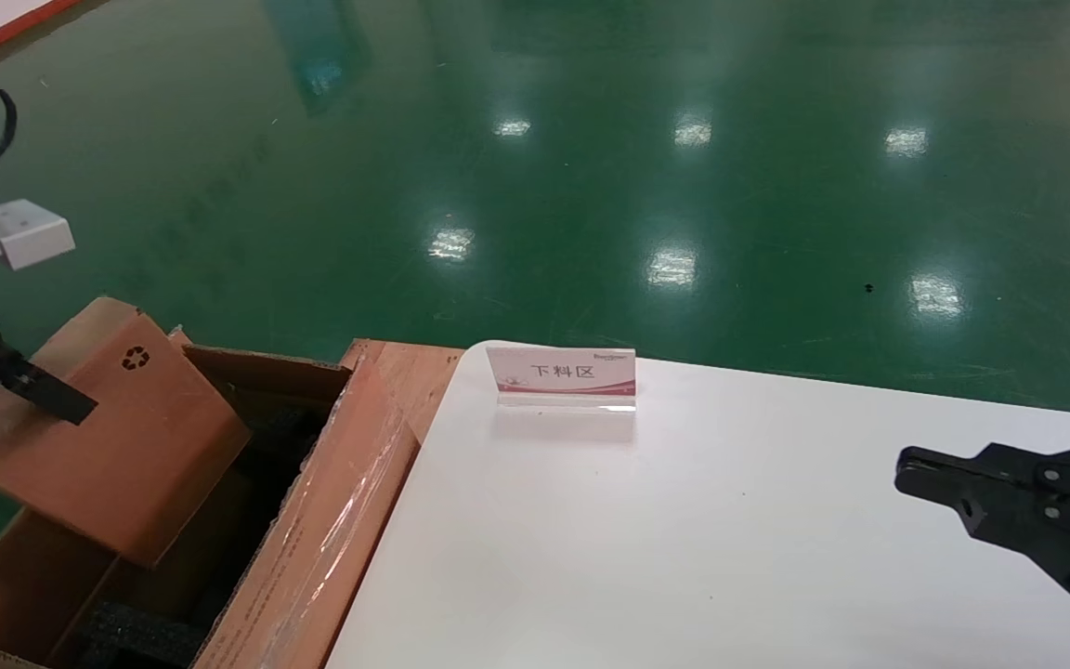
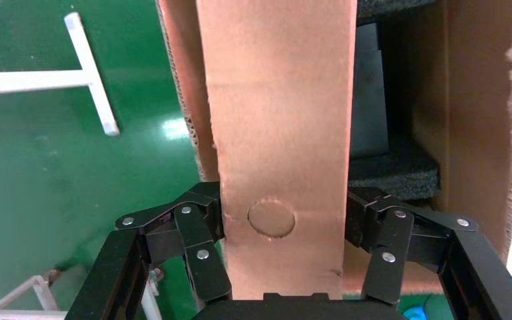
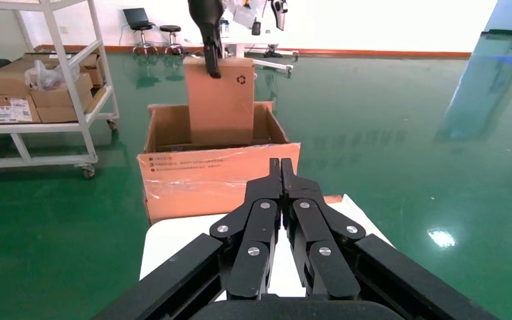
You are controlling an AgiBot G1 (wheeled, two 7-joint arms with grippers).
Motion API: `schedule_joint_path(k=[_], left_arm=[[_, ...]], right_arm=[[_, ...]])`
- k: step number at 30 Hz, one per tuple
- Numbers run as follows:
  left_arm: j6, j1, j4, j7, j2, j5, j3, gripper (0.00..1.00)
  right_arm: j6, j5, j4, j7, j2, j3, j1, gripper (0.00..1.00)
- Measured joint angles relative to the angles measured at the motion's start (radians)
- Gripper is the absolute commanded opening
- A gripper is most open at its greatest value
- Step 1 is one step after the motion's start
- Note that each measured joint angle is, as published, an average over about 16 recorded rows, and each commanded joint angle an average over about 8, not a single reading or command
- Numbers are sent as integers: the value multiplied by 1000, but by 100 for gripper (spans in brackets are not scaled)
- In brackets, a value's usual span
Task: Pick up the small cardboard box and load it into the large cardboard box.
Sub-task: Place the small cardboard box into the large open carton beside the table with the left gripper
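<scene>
My left gripper [image 1: 52, 398] is shut on the small cardboard box [image 1: 103, 437], a flat brown box with a black recycling symbol. It holds the box tilted above the open large cardboard box [image 1: 331, 520] at the table's left end. In the left wrist view the small box [image 2: 280, 133] fills the space between the fingers [image 2: 203, 233], with black foam [image 2: 390, 173] below inside the carton. The right wrist view shows the small box [image 3: 220, 100] hanging over the carton [image 3: 213, 180]. My right gripper [image 1: 902, 469] is shut and empty over the table's right side.
A white table [image 1: 730, 539] carries a small white-and-red sign [image 1: 561, 374]. The carton's taped flap [image 1: 340, 502] lies against the table's left edge. Green floor lies beyond. A shelf rack with boxes [image 3: 40, 87] stands far off.
</scene>
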Motion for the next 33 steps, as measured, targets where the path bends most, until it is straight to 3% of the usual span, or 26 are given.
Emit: schedule_joint_path(k=[33], left_arm=[[-175, 178, 15, -81, -27, 58, 48, 0]], right_arm=[[1, 1, 0, -1, 1, -2, 0, 100]])
